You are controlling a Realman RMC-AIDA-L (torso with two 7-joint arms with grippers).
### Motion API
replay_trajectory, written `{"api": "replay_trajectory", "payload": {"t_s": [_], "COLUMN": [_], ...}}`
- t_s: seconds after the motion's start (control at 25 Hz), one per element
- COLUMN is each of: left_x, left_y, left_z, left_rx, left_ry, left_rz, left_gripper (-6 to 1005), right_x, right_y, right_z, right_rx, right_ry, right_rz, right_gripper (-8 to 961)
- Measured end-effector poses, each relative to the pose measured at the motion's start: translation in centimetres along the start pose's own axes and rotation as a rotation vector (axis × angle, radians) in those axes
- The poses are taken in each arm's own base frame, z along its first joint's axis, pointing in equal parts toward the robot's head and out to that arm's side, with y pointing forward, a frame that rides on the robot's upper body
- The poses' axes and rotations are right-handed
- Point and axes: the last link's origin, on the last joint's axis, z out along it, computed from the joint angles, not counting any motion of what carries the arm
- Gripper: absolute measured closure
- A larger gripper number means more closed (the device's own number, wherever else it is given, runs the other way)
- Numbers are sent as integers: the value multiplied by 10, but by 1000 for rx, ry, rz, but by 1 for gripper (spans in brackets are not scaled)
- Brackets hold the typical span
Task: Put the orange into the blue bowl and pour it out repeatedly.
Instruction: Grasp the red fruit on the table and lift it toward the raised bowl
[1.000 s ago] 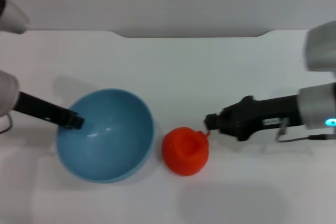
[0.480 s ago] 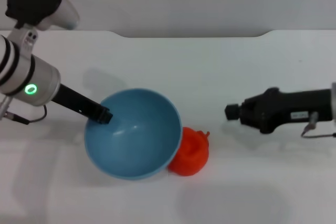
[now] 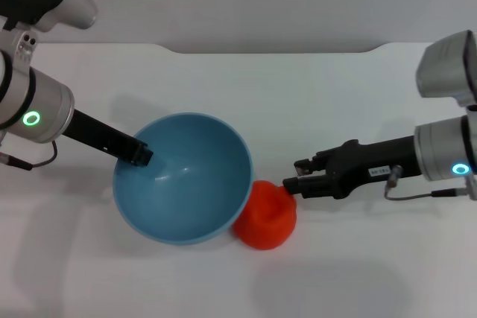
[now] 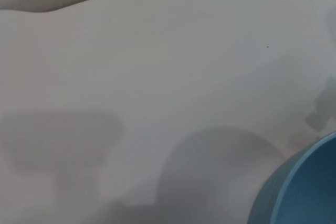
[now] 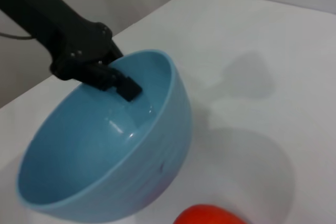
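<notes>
Red-orange, bumpy and nearest to the robot, the orange sits on the white table, not in the bowl. Its left side is hidden behind the bowl's rim in the head view, and in the right wrist view only a sliver of it shows at the picture's edge.

The bowl, light blue and glossy inside, is held off the table and tipped, its mouth turned up and toward the orange, its lower wall touching or just over the fruit; which of the two is hard to tell. It casts a soft shadow on the table.

The left gripper pinches the bowl's far-left rim, one finger lying inside the wall; the other finger is hidden behind the bowl. The left wrist view catches only a corner of the bowl.

The right gripper reaches in from the right with its tip at the orange's upper right edge. Its fingers look slightly parted and hold nothing, though whether they touch the skin cannot be made out.
</notes>
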Motion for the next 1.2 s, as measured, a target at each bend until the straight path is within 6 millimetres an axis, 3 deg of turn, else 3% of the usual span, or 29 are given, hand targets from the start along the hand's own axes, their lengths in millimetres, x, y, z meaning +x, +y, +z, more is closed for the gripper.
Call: {"api": "replay_trajectory", "payload": {"t_s": [0.28, 0.36, 0.6, 1.2], "left_x": [0, 0, 1, -1], "left_y": [1, 1, 1, 0], "left_z": [0, 0, 0, 0], "left_rx": [-3, -3, -1, -2], "left_ry": [-3, -3, 1, -6], "left_rz": [-1, -1, 2, -3], "left_gripper": [1001, 1001, 1001, 1001], "right_x": [5, 8, 13, 16], "right_y": [0, -1, 0, 1], "right_z": [23, 28, 38, 32], "right_rx": [-2, 5, 13, 1], "right_ry": [36, 48, 80, 65], "right_rz": [53, 69, 70, 77], "right_gripper": [508, 294, 298, 617]}}
